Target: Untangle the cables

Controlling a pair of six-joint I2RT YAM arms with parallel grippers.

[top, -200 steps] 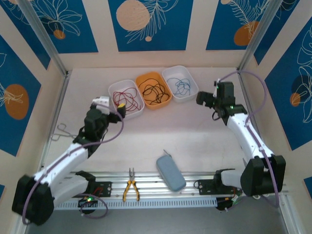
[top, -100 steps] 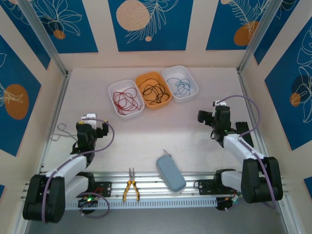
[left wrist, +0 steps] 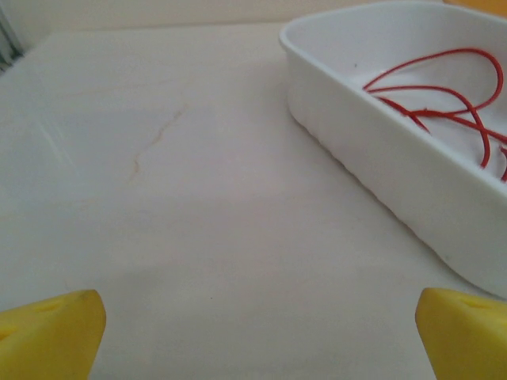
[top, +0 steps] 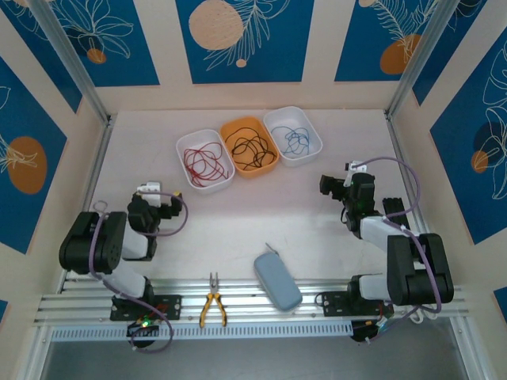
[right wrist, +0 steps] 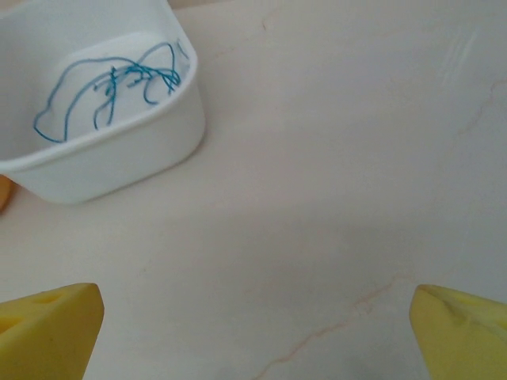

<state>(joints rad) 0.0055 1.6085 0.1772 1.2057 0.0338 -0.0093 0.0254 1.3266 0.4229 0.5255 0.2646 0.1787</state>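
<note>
The cables lie sorted in three trays at the back. The red cable point(top: 204, 163) is in a white tray point(top: 184, 147), the black cable point(top: 250, 149) in an orange tray point(top: 237, 124) and the light blue cable point(top: 295, 141) in another white tray point(top: 310, 128). My left gripper point(top: 169, 206) is low over the table, left of the trays, open and holding nothing. In the left wrist view, the gripper point(left wrist: 257, 336) faces bare table, with the red cable point(left wrist: 444, 95) off to the right. My right gripper point(top: 329, 186) is open and empty on the right. In the right wrist view, that gripper point(right wrist: 257, 332) faces bare table, with the light blue cable point(right wrist: 119, 87) off to the upper left.
A grey-blue case point(top: 277, 281) and yellow-handled pliers point(top: 211, 302) lie near the front rail point(top: 245, 321). Metal forceps point(top: 99, 212) rest by the left wall. Both arms are folded back close to their bases.
Both arms have pulled back from the trays and folded down toward their bases. The grippers now sit low over the table, and the cables have not moved.
</note>
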